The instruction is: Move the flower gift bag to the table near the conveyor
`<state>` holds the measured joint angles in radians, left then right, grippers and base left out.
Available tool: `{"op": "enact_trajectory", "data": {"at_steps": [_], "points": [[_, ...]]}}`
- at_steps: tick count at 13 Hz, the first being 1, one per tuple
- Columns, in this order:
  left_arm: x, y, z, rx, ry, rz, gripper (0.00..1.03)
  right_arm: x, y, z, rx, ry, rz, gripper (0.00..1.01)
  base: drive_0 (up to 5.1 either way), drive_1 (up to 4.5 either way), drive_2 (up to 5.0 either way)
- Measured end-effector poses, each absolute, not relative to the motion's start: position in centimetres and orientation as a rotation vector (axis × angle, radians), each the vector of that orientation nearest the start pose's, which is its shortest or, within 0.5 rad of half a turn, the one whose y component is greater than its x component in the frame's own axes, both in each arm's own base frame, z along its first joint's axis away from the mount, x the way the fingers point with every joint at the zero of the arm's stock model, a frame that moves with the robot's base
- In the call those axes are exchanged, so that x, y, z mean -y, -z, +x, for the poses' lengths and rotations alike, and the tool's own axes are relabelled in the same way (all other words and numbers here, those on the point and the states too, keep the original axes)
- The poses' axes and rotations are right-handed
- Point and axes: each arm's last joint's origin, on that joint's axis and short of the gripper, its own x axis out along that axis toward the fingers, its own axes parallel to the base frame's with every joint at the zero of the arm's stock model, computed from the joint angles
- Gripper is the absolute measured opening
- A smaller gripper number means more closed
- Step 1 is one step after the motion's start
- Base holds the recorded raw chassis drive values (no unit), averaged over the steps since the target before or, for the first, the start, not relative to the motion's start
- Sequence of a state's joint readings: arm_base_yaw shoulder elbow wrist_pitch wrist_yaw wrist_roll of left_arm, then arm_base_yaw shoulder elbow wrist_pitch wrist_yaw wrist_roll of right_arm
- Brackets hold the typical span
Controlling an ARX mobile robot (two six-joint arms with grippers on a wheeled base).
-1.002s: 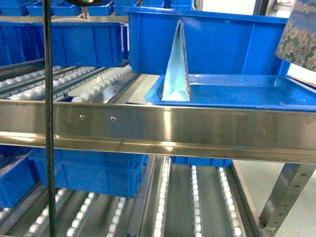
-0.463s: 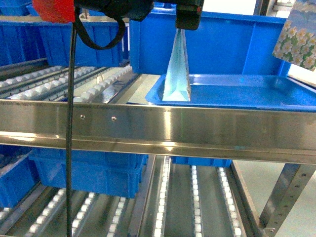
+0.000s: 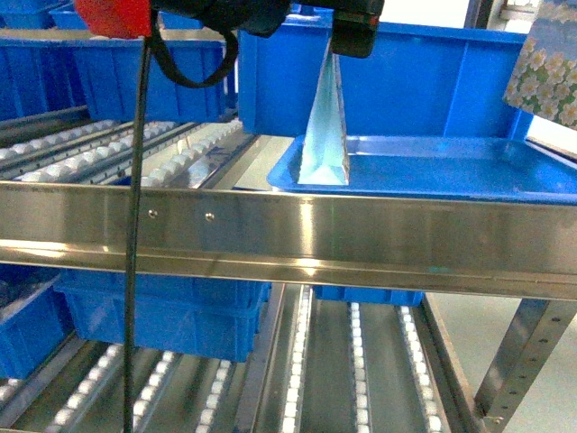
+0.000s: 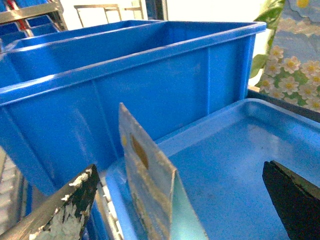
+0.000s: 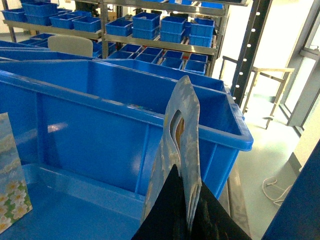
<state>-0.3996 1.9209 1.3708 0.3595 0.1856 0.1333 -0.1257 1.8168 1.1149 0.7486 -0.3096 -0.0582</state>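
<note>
2 grippers, left jaws spread beside pale bag (image 3: 323, 135), right jaws clamping flower gift bag (image 5: 175, 155)

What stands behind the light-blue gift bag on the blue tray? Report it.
A large blue bin stands just behind the light-blue gift bag, beyond the blue tray. The bag covers part of its front wall.

Background, right wrist view: steel shelving (image 5: 165, 47) at 12 o'clock carries rows of small blue bins (image 5: 172, 25). A dark perforated upright (image 5: 250, 47) stands at 1 o'clock. A pale glossy floor (image 5: 270, 150) lies at 3 o'clock, lit by bright daylight from glazing (image 5: 310, 65) at the right edge.
</note>
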Motion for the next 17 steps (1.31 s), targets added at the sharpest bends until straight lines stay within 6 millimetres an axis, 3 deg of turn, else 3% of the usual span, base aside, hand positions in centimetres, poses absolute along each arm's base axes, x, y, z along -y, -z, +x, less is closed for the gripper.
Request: {"op": "enact_trajectory", "data": {"at_steps": [2,4,7,9,15,17], "points": [[20.2,-26.0,41.2,-0.135,0.634,0.165,0.98,4.2,-25.1,40.3,0.050,-0.183,-0.069,0.02,0.0,0.00,0.0],[21.2,-25.8,41.4,-0.123,0.642,0.196,0.98,4.2,-25.2,40.3,0.051,-0.183,-0.070,0.02,0.0,0.00,0.0],[19.5,-23.0,42.7,-0.184,0.544,0.240,0.98,4.2,-25.2,40.3,0.051,-0.183,-0.071,0.02,0.0,0.00,0.0],[18.5,-22.6,43.1,-0.208,0.526,0.245,0.98,4.2,-25.2,40.3,0.052,-0.182,-0.071,0.02,0.0,0.00,0.0],[19.8,-21.6,44.9,-0.244,0.576,0.275,0.98,4.2,-25.2,40.3,0.051,-0.182,-0.071,0.02,0.0,0.00,0.0],[19.9,-21.6,44.8,-0.242,0.579,0.279,0.77,4.2,-25.2,40.3,0.051,-0.183,-0.071,0.02,0.0,0.00,0.0]]}}
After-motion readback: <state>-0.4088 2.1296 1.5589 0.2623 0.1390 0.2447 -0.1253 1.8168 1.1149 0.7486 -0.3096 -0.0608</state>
